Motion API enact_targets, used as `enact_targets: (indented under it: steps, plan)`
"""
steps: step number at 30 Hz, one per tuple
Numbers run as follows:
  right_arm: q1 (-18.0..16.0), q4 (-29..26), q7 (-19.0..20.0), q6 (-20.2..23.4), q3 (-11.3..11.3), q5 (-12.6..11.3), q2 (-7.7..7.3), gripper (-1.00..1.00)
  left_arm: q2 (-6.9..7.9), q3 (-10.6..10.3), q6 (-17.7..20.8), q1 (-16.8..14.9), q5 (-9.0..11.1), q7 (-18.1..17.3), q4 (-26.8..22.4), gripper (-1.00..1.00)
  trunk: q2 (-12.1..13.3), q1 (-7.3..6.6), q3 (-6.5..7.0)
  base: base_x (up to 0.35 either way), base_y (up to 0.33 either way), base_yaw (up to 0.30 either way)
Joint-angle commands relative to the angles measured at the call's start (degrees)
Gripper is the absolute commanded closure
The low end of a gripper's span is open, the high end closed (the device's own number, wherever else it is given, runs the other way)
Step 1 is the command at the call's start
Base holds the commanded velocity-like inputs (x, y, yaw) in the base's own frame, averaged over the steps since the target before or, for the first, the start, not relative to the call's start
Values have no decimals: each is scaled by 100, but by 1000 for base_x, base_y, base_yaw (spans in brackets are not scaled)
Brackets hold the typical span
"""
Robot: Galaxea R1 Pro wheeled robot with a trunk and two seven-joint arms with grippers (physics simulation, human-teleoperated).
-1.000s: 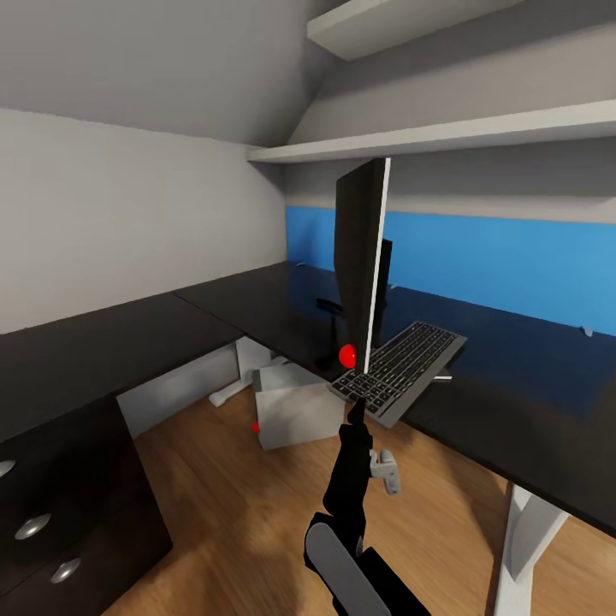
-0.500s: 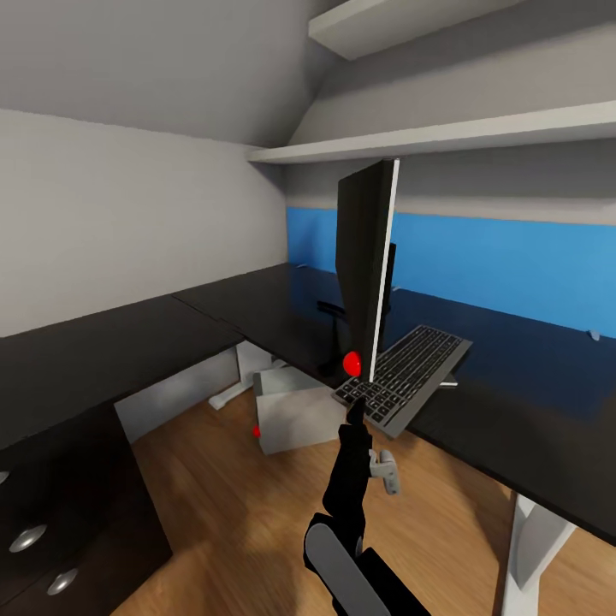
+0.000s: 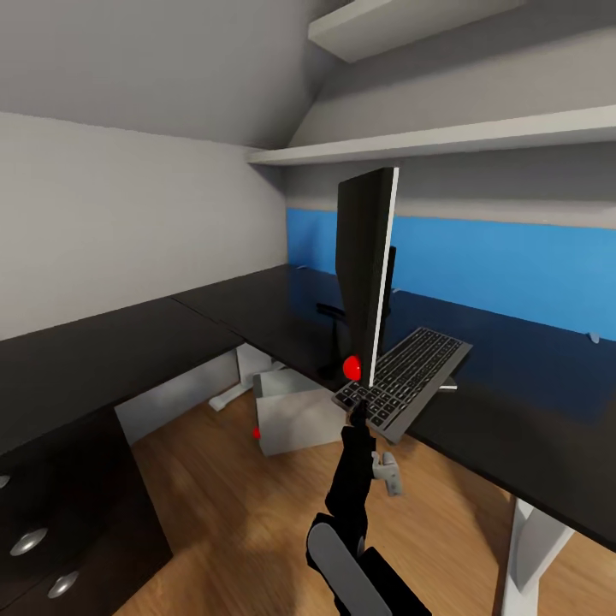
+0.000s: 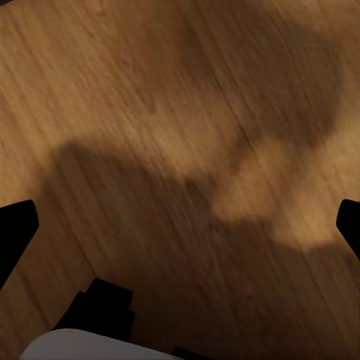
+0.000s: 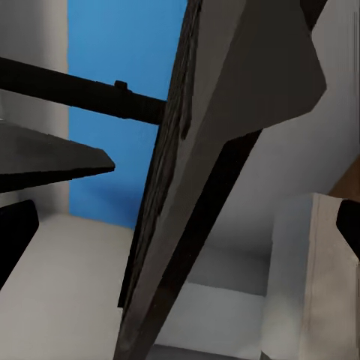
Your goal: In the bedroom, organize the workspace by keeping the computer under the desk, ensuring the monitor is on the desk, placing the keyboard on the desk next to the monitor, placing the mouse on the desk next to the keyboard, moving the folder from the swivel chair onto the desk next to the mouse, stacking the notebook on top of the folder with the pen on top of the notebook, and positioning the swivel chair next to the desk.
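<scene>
Keyboard: the keyboard (image 3: 409, 374) is free of our open right gripper at its near corner, tilted, its far part over the desk (image 3: 513, 402) edge, just beside the monitor. We cannot tell whether it already rests fully on the top, so we judge it not yet placed.

Right gripper: our right gripper (image 3: 359, 409) reaches up to that near corner, fingers spread wide apart, not gripping the keyboard. In the right wrist view the dark keyboard (image 5: 202, 187) runs edge-on close to the lens.

Monitor: the monitor (image 3: 366, 265) stands upright on the desk, edge-on to us, red dot low on its near corner. We count this step as done.

Computer: the computer (image 3: 298, 412) sits on the wooden floor (image 3: 231, 496) at the desk's edge, partly under the top. Roughly in place, we judge, though not tucked deep.

Left gripper: the left wrist view looks down on bare wooden floor (image 4: 180, 150); dark finger tips sit wide apart at the frame's two sides, so we read it as spread and holding nothing.

Surroundings: blue wall panel (image 3: 513, 265) behind the desk, black drawer unit (image 3: 51, 530) on our left.

Left to do: settle the keyboard, then mouse, folder, notebook, pen and swivel chair.
</scene>
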Motion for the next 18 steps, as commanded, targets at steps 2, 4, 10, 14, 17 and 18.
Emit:
enact_targets:
  steps: [2, 4, 10, 14, 17, 18]
  plan:
    - [-6, 6, -54, -17, -213, 30, 0, -100, -3, 3, 21, 1, 61, 38, -10, -100, -2, -1, -5, 0, 0, 0]
    - [-6, 8, -54, -17, -399, 30, 0, -100, -3, 3, 21, 1, 61, 38, -7, -100, -2, -1, -5, 0, 0, 0]
    - [-6, 2, -54, -17, -560, 30, 0, -100, -3, 3, 21, 1, 61, 38, -2, -100, -2, -1, -5, 0, 0, 0]
    - [-6, 3, -54, -17, -570, 32, 0, -100, -3, -2, 21, 1, 61, 38, 26, -100, -2, -1, -5, 0, 0, 0]
    - [-6, 7, -54, -17, -571, 31, 0, -100, -3, -5, 21, 1, 61, 38, 37, -100, -2, -1, -5, 0, 0, 0]
    - [-6, 6, -54, -17, -572, 31, 0, -100, -3, -5, 21, 1, 61, 38, 38, -100, -2, -1, -5, 0, 0, 0]
